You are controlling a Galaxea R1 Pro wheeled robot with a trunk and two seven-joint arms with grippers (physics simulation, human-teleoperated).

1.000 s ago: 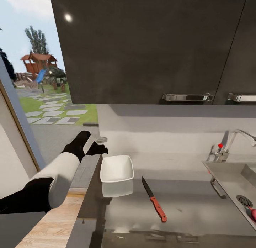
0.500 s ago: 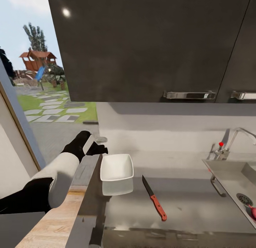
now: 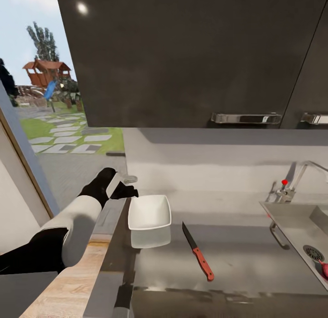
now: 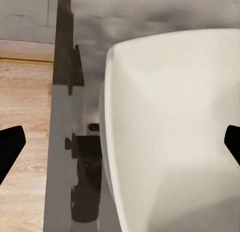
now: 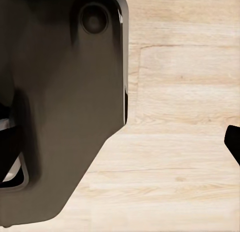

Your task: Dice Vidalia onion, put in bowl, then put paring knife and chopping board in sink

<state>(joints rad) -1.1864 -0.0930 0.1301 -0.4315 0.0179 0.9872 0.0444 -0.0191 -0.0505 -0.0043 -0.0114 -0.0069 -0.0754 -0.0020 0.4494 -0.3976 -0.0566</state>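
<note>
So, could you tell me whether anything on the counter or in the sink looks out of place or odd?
Nothing looks spilled or damaged. The paring knife lies loose and slantwise on the countertop, no chopping board under it. The bowl sits upright near the counter's left end. A reddish object lies by the sink drain.

Looking down along my left jaws, the black tips of my two fingers (image 4: 10, 149) sit at the far left and far right edges of the frame, spread wide with nothing between them but the scene below. A white bowl (image 4: 170, 132) takes up the right and middle of the frame, its rounded corner toward the upper middle. It rests on the grey counter (image 4: 92, 22), whose glossy surface mirrors a dark shape at lower left of centre. The counter's edge runs top to bottom left of the bowl; beyond it, at far left, lies light wood floor (image 4: 25, 102).
</note>
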